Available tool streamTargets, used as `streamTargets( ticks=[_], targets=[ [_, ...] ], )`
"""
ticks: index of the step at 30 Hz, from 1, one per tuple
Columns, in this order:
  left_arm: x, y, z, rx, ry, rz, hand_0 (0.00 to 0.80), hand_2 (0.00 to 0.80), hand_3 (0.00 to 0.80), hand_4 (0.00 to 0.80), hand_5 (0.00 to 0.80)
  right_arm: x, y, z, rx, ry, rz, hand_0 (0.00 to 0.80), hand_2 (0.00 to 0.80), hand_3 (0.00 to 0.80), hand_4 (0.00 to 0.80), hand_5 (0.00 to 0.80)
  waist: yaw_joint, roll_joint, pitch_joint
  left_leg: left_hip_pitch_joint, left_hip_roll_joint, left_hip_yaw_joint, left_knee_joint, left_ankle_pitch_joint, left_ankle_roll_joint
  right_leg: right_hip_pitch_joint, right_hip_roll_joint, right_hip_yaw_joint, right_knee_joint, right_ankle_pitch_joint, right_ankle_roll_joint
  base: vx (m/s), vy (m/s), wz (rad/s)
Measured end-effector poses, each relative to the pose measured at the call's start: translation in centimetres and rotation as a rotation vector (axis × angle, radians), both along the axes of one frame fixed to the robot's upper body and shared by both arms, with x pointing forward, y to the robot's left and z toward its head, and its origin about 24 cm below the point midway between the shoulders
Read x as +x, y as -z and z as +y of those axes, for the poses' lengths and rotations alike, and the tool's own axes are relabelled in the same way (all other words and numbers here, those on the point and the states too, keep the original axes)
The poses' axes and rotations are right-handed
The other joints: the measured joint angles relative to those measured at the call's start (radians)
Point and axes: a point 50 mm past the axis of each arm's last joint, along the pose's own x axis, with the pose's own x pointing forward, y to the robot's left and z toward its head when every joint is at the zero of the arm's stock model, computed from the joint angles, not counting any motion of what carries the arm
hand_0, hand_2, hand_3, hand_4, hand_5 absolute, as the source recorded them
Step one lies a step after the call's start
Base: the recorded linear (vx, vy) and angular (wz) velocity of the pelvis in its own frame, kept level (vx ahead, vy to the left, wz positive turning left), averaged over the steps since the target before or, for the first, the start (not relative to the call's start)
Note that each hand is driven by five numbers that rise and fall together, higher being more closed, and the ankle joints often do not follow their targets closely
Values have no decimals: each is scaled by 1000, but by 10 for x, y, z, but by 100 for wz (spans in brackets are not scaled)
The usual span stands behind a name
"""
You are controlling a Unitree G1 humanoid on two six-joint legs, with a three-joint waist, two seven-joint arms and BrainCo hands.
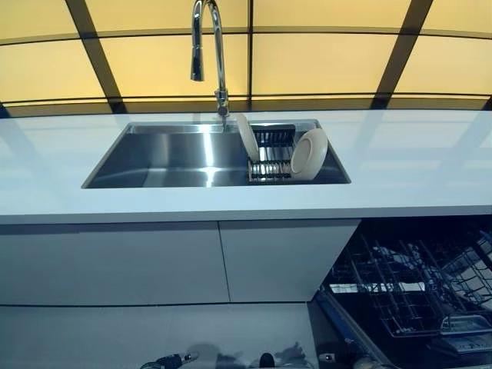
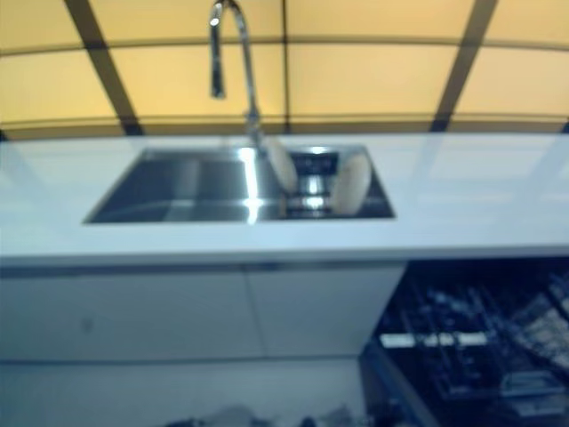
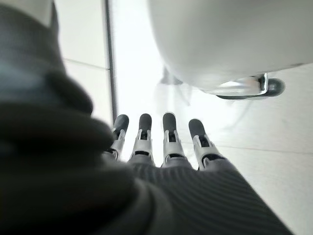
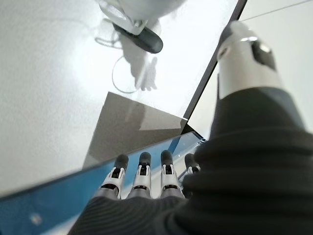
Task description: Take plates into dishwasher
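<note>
We find two plates point(image 1: 309, 154) racked upright in the sink point(image 1: 177, 157), draining; left hand point(image 3: 161, 147) and right hand point(image 4: 146, 181) hang with fingers straight, empty.

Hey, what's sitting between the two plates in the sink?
A dark wire dish rack spans the gap between the tilted plate and the round plate; its slots there look unfilled. The left eye view shows it best.

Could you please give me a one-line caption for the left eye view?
Two plates stand in a rack inside the sink, dishwasher open below.
</note>
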Motion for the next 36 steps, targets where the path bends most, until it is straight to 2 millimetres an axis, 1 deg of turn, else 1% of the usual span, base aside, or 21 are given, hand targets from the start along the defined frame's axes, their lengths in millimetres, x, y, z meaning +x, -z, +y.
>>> streamTargets(
  ticks=[1, 2, 3, 4, 5, 6, 7, 8, 9, 10, 13, 15, 19, 22, 25, 28, 29, 32, 34, 35, 36],
  targets=[
    [1, 0, -1, -3, -2, -9, 0, 0, 0, 0, 0, 0, 1, 2, 9, -6, 5, 0, 0, 0, 0, 0, 9, 6, 6, -9, 0, 21, -115, 9, 1, 18, 4, -2, -17, -1, 2, 347, 210, -26],
    [2, 0, -3, -4, -3, -18, 0, 0, 0, 0, 0, 0, 1, 5, 25, -22, 8, 0, 0, 0, 0, 0, 25, 9, 7, -12, -12, 40, -262, 26, 1, 29, 8, -1, -44, -15, 22, 340, 169, -14],
    [1, 2, -13, -24, -7, -16, 0, 0, 0, 0, 0, 4, -1, -1, 24, -35, 2, 0, 0, 0, 0, 0, 35, 87, 9, -26, 59, 20, -391, 46, -6, 22, 81, 0, 28, -79, 47, 318, 161, -15],
    [11, 1, -19, -32, 5, -42, 0, 0, 0, 0, 0, 11, -3, -4, 45, -50, -7, 0, 0, 0, 0, 0, 61, 129, 39, -50, 116, -15, -410, 131, -63, -42, 94, 4, 344, -160, -5, 250, 133, -10],
    [18, -2, -14, -11, 5, -69, 0, 0, 0, 0, 0, 16, -3, 6, 97, -78, -17, 0, 0, 0, 0, 0, 72, 77, 55, -55, 83, -22, -373, 187, -46, -42, 54, 34, 401, -302, 13, 160, 90, -4],
    [12, -2, -8, 9, 13, -42, 0, 0, 0, 0, 0, 16, -3, 12, 138, -117, -23, 0, 0, 0, 0, 0, 79, 61, 39, -55, 71, 1, -367, 193, -34, -39, 41, 39, 391, -311, 3, 76, 36, -6],
    [7, -1, -4, 22, 13, -22, 0, 0, 0, 0, 0, 21, -4, 16, 162, -155, -32, 0, 0, 0, 0, 0, 89, 49, 22, -55, 60, 8, -369, 195, -32, -45, 32, 43, 383, -312, 6, 95, 31, -33],
    [5, -1, -1, 34, 27, -9, 0, 0, 0, 0, 0, 33, -9, 20, 193, -223, -77, 0, 0, 0, 0, 0, 106, 47, 13, -37, 59, 8, -404, 207, -7, -53, 21, 38, 383, -311, 25, 114, 27, -47],
    [7, -3, 4, 46, 27, -8, 0, 0, 0, 0, 0, 42, -13, 26, 220, -264, -112, 0, 0, 0, 0, 0, 105, 37, 15, -28, 48, 15, -430, 210, 9, -51, 10, 40, 374, -310, 36, 134, 22, -32],
    [11, -5, 8, 55, 28, -17, 0, 0, 0, 0, 0, 47, -15, 32, 243, -306, -133, 0, 0, 0, 0, 0, 106, 25, 20, -15, 36, 19, -453, 224, 15, -40, -1, 38, 361, -301, 46, 75, 0, 0],
    [21, -8, 8, 55, 38, -48, 0, 0, 0, 0, 0, 56, -20, 43, 276, -376, -174, 0, 0, 0, 0, 0, 109, 12, 19, -4, 17, 20, -456, 208, 29, 1, -17, 38, 288, -288, 64, 11, -52, 5],
    [30, -10, 8, 56, 43, -68, 0, 0, 0, 0, 0, 66, -24, 52, 297, -418, -198, 0, 0, 0, 0, 0, 111, 4, 21, -7, 17, 21, -456, 203, 31, 22, -14, 38, 239, -266, 66, 8, -49, -1],
    [30, -10, 5, 32, 52, -63, 0, 0, 0, 0, 0, 78, -32, 65, 354, -486, -218, 0, 0, 0, 0, 0, 124, -15, 14, -9, 21, 20, -454, 185, 28, 52, -8, 38, 163, -239, 67, 29, -59, -1],
    [26, -9, 7, 35, 59, -45, 0, 0, 0, 0, 0, 94, -49, 88, 474, -614, -247, 0, 0, 0, 0, 0, 134, -43, 8, -22, 24, 19, -452, 182, 26, 66, -4, 38, 118, -218, 66, 50, -76, 0],
    [27, -10, 9, 37, 60, -52, 0, 0, 0, 0, 0, 110, -72, 104, 593, -704, -285, 0, 0, 0, 0, 0, 134, -55, 8, -22, 22, 19, -453, 180, 27, 78, -4, 38, 94, -202, 67, 32, -66, 0],
    [29, -14, 19, 56, 63, -62, 0, 0, 0, 0, 0, 123, -96, 103, 685, -761, -316, 0, 0, 0, 0, 0, 133, -65, 13, -22, 22, 20, -454, 179, 27, 84, -4, 38, 78, -193, 68, 15, -57, -1],
    [28, -15, 24, 67, 60, -61, 0, 0, 0, 0, 0, 127, -109, 97, 727, -791, -316, 0, 0, 0, 0, 0, 131, -69, 14, -22, 22, 23, -456, 179, 27, 86, -4, 39, 68, -187, 69, 14, -33, -5],
    [22, -16, 35, 86, 58, -50, 0, 0, 0, 0, 0, 131, -134, 81, 839, -821, -283, 0, 0, 0, 0, 0, 123, -78, 13, -21, 23, 26, -461, 179, 28, 90, -5, 41, 58, -180, 70, 13, -22, -3],
    [16, -17, 40, 81, 60, -37, 0, 0, 0, 0, 0, 135, -160, 73, 975, -831, -287, 0, 0, 0, 0, 0, 111, -79, 13, -18, 23, 26, -469, 180, 29, 93, -5, 41, 52, -176, 69, 35, -4, 0],
    [14, -16, 42, 80, 60, -32, 0, 0, 0, 0, 0, 137, -168, 71, 1022, -822, -307, 0, 0, 0, 0, 0, 107, -80, 13, -16, 23, 27, -473, 180, 29, 93, -5, 41, 51, -176, 69, 53, 6, -1],
    [10, -16, 42, 77, 60, -23, 0, 0, 0, 0, 0, 141, -186, 71, 1125, -804, -356, 0, 0, 0, 0, 0, 103, -79, 13, -12, 22, 29, -476, 180, 31, 95, -5, 43, 51, -176, 69, 50, 9, -5]
  ],
)
